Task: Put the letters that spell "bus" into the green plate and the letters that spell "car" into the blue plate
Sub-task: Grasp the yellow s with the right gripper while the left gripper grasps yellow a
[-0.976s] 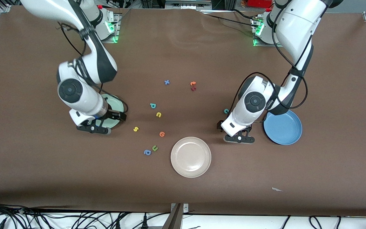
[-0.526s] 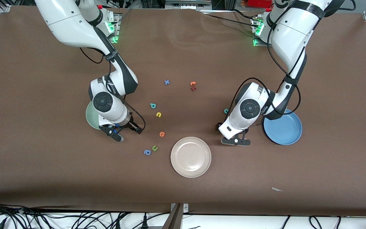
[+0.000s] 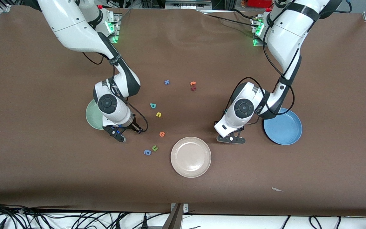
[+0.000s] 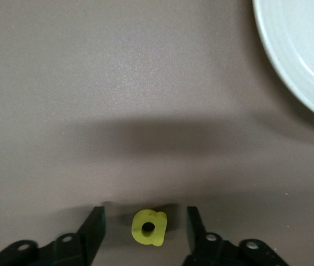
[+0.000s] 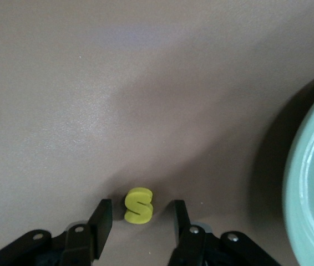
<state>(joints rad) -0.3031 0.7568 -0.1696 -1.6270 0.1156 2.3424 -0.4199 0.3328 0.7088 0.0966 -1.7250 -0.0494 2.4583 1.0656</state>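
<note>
Table: brown mat [image 3: 183, 47] spread under both my arms; cables run along the edge nearest the front camera.
Right gripper: my right gripper [image 5: 137, 221] is low over the mat beside the green plate [image 3: 91, 115], toward the beige plate; its fingers [image 5: 102, 217] stand spread either side of the yellow s [image 5: 138, 205], a small gap on each side, not touching it.
Left gripper: my left gripper [image 4: 146, 235] is low over the mat between the beige plate [image 3: 191, 156] and the blue plate [image 3: 283, 128]; its fingers [image 4: 95, 227] stand apart around the yellow a [image 4: 149, 227], which lies flat, untouched as far as I can tell.
Bus letters: teal b [image 3: 152, 105] and yellow u [image 3: 159, 114] lie on the mat, near each other.
Car letters: the c and r I cannot make out.
Others: orange round letter [image 3: 162, 134]; green u [image 3: 154, 148] just beside the blue a [image 3: 147, 152].
</note>
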